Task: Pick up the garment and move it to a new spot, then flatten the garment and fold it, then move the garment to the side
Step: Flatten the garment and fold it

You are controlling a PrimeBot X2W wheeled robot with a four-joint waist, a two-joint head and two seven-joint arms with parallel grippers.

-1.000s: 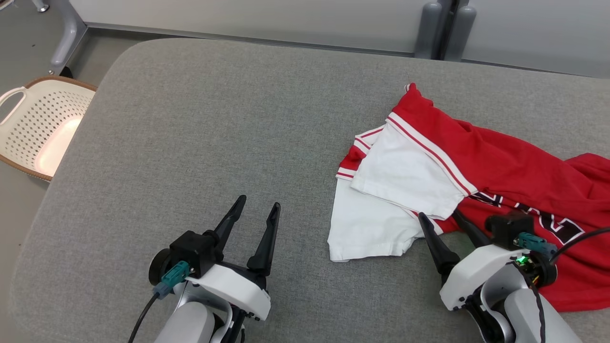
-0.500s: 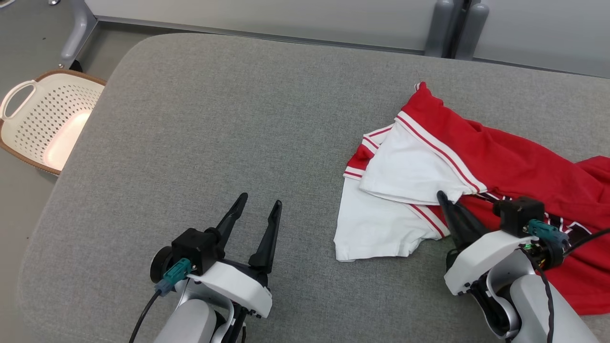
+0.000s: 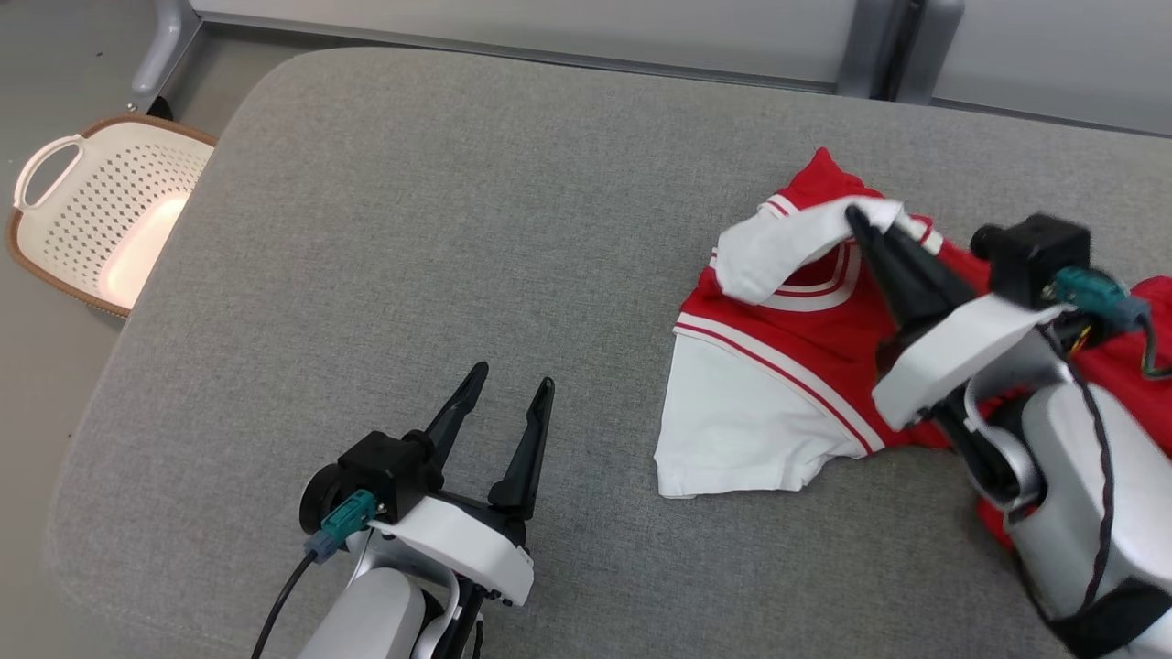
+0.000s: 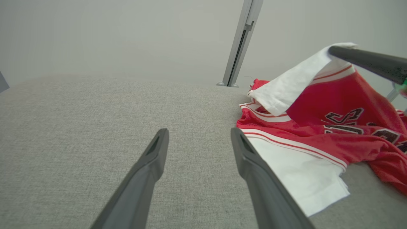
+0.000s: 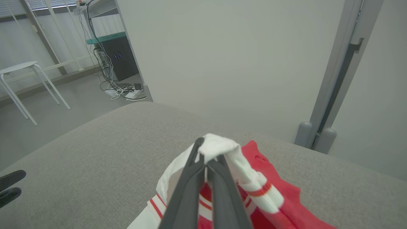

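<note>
Cloth garment (image 3: 806, 320) tented by right tool (image 3: 859, 220).

The garment (image 3: 806, 329) is a red jersey with white sleeves, red-and-white striped trim and black lettering across the chest. It lies crumpled on the right side of the grey desk (image 3: 458, 229). One white sleeve is spread flat toward the near edge. The other is held up off the cloth, pinched at its edge in the right gripper (image 3: 859, 218) and draping down from it.
</note>
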